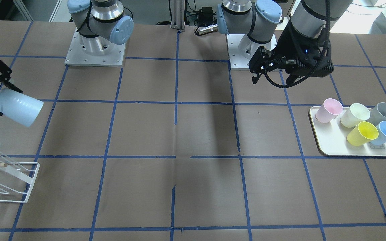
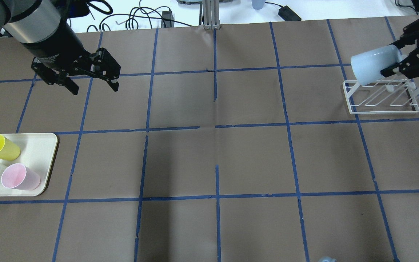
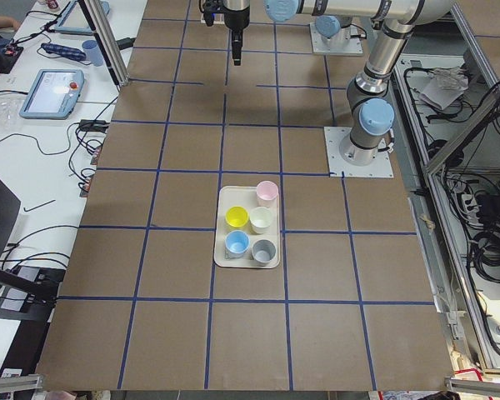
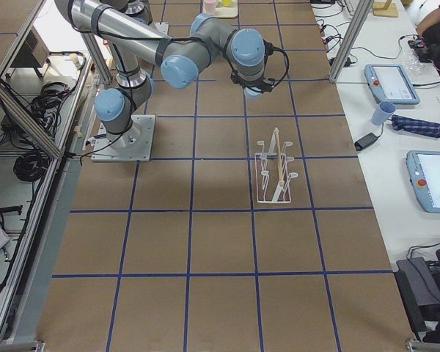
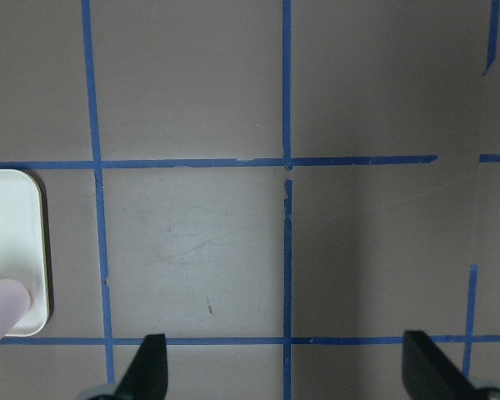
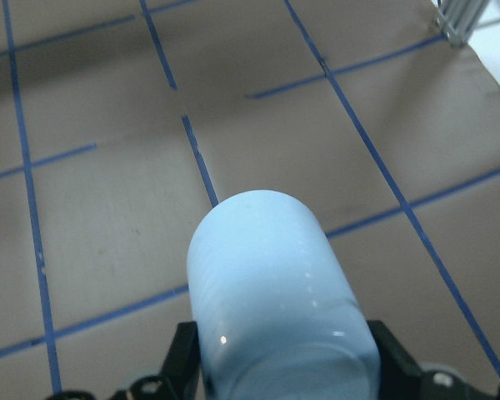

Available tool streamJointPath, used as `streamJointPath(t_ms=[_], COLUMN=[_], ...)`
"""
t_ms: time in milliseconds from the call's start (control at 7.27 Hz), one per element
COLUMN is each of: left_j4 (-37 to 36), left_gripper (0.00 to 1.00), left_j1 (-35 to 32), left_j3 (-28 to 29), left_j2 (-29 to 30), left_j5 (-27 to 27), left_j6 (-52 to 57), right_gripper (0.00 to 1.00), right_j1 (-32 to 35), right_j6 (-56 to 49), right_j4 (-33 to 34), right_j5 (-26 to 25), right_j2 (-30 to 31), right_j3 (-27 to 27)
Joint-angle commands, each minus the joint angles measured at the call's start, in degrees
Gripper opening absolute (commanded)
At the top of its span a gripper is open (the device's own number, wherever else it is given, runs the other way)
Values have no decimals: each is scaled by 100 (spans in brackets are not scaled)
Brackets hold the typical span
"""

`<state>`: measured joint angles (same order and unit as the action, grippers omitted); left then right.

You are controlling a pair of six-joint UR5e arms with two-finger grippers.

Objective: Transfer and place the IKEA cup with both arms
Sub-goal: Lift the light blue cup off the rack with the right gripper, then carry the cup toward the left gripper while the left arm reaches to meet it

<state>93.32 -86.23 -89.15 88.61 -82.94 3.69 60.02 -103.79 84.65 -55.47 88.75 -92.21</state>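
pale blue plastic, the ikea cup (image 2: 375, 67) hangs tipped on its side in the air by the white wire rack (image 2: 380, 103), pinched in the right claw (image 2: 391, 58). the left claw (image 2: 94, 89) hovers spread wide over the tabletop (image 2: 216, 163), near the tray (image 2: 46, 153) of pastel cups (image 1: 363, 133).

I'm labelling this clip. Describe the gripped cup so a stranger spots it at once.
Find the white wire rack at the table's end on the robot's right. Close by, the black right gripper holds a small pale powder-blue plastic tumbler sideways in the air; the other pastel cups stand on the cream tray.
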Motion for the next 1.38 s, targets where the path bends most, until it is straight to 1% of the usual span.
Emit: streamJointPath(t_ms=[0,138,412,550,688,825,962,1100,1238], left_j4=[211,204,231,205,143,143,125,21,-137], left_gripper=[100,100,100,100,100,100,100,100,100], left_j1=[657,817,941,959,951,951,951,881,819], left_j3=[-207,-495,-909,-1303,-1698,-1928,-2157,-2333,-2457], left_j2=[-89,-116,-143,-160,-221,-247,-239,-169,-143], left_j5=[2066,2828,4156,5007,5555,6065,6723,7095,7333], left_j6=[289,342,439,509,762,991,1019,1176,1195], right_gripper=[44,44,42,41,40,39,39,39,39], right_j1=[683,991,1632,1844,1985,2117,2223,2311,2312], right_j6=[-9,-18,-1,-9,-18,-62,-71,-80,-62], right_j4=[-536,-755,-810,-810,-810,-810,-793,-749,-740], right_j5=[1140,1597,2528,2985,3251,3488,3778,3876,3921], right_j2=[55,46,29,55,64,73,90,125,186], right_j3=[-34,-51,-130,-235,-280,-324,-420,-551,-622])
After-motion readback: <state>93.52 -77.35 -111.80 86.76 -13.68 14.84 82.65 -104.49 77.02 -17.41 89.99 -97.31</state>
